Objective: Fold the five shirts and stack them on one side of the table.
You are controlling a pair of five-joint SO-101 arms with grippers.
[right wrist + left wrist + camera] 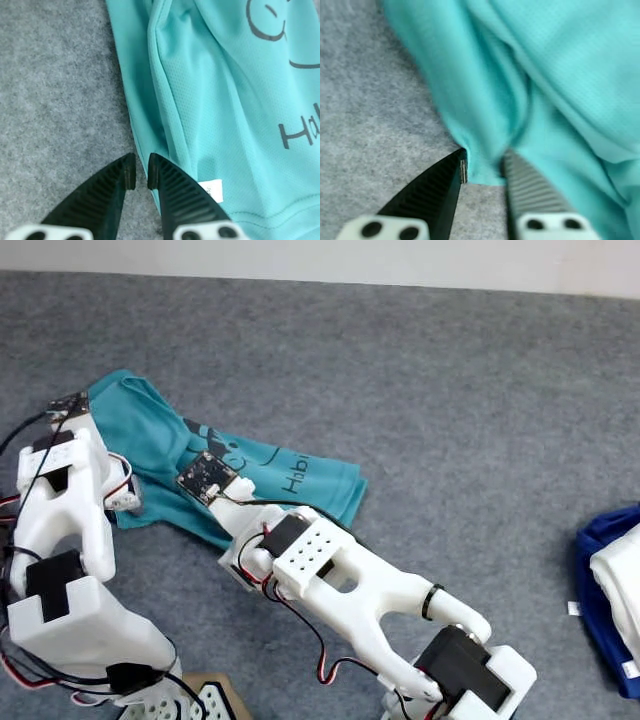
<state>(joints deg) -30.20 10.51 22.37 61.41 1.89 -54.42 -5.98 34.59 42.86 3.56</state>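
Observation:
A teal shirt (250, 465) with dark print lies crumpled on the grey table (450, 390) at the left. In the left wrist view my left gripper (485, 167) is closing on a bunched fold of the teal shirt (545, 75) at its edge. From the right wrist view, my right gripper (141, 172) has its fingers almost together on the hem of the teal shirt (220, 100), beside a small white label (212, 190). Seen from above, the left arm (60, 510) stands at the shirt's left end and the right arm (320, 560) at its near edge.
A blue shirt (600, 560) with a white garment (625, 585) on it lies at the table's right edge. Open grey table stretches between it and the teal shirt. A pale wall strip (400, 260) runs along the far side.

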